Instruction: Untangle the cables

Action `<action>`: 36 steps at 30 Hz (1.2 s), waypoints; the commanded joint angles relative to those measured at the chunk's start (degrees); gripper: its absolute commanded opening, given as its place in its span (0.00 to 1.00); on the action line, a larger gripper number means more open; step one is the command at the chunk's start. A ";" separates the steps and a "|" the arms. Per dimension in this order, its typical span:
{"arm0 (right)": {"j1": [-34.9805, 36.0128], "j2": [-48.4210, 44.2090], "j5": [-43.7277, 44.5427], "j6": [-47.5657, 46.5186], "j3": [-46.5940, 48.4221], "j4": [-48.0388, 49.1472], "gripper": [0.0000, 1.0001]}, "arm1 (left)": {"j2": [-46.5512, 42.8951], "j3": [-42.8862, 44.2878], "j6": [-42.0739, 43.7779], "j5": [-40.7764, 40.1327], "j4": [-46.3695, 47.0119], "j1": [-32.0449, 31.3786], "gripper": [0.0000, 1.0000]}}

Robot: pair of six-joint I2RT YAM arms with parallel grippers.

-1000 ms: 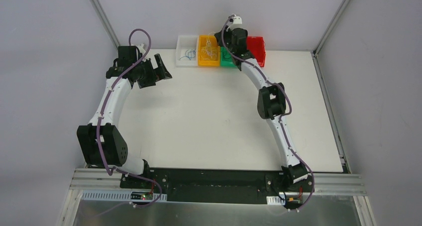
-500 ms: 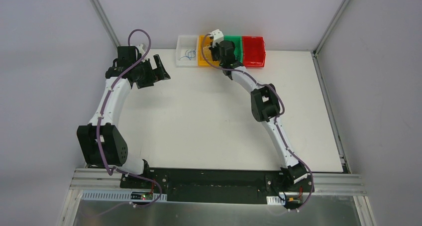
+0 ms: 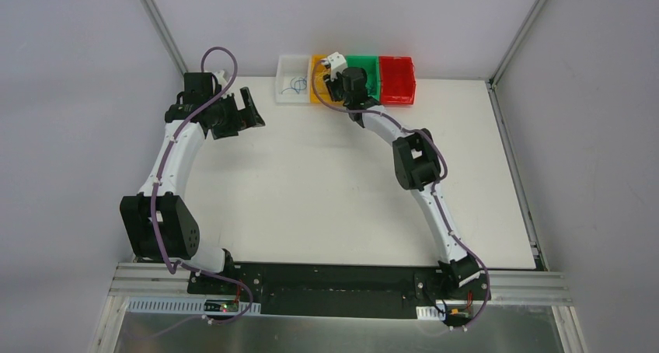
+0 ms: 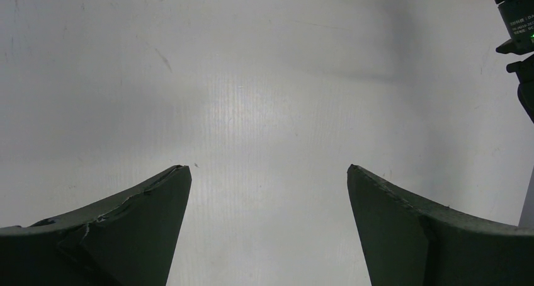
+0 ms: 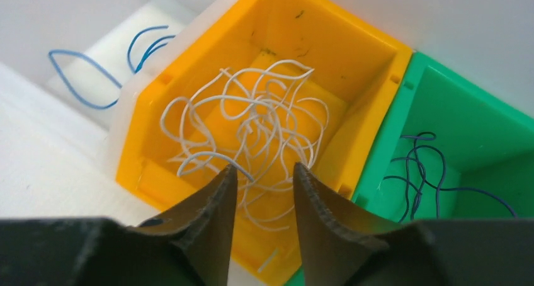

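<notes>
**A:** Where are the cables (image 5: 252,128) at this point?

**B:** In the row of bins at the far edge of the table (image 4: 252,78). A white bunch sits in the orange bin (image 5: 352,53). A blue wire (image 5: 88,78) loops in the white bin (image 5: 170,12), and dark strands (image 5: 419,166) curl in the green bin (image 5: 485,128). From overhead I can't make out what the red bin (image 3: 397,81) holds.

**A:** So the job is nearly done?

**B:** I'd judge it late, yes. The colours are apart, each in its own box, and I see no loose wire on the tabletop. The white bunch is still a knot of crossing loops, though, so some untangling may be left.

**A:** And the arms?

**B:** The right gripper (image 5: 263,172) hangs just above the orange bin, its fingers a narrow gap apart. Strands show through that gap, lying in the bin, and nothing looks pinched. One pale strand ends right beside the left finger. The left gripper (image 4: 267,172) is spread wide over bare table, well away from the bins, holding nothing.

**A:** What is the stuff like?

**B:** The wires are hair-thin next to the fingers, springy and curly, and they keep their loops instead of lying flat. The bins are glossy moulded plastic with sloped walls and thick rims. The fingers are matt black wedges tapering to blunt tips. The tabletop is matt white and lightly scuffed.
</notes>
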 commanded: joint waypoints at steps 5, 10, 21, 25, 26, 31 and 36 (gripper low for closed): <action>-1.03 -19.42 -6.69 -3.18 -12.60 -1.73 0.74 | 0.04 2.93 3.54 -0.76 -2.91 0.61 0.99; -1.95 -26.42 -12.29 -3.76 -17.64 -9.50 0.94 | -0.09 3.70 5.11 0.19 -3.60 0.61 0.99; -9.55 -40.59 -22.42 12.73 -14.80 -38.39 0.99 | 15.00 27.79 20.22 8.72 -33.74 0.62 0.99; -16.75 -46.38 -24.15 22.47 -17.40 -46.89 0.99 | 21.58 34.35 21.85 6.12 -41.88 0.60 0.99; -18.95 -47.81 -24.88 24.09 -18.99 -49.09 0.99 | 22.45 35.39 21.96 5.53 -42.11 0.54 0.99; -29.60 -58.87 -24.84 23.99 -37.42 -51.63 0.99 | 23.53 35.96 17.89 9.66 -39.08 0.45 0.99; -37.92 -64.80 -24.19 21.73 -54.33 -51.16 0.99 | 20.88 28.09 12.99 1.38 -29.05 -3.10 0.99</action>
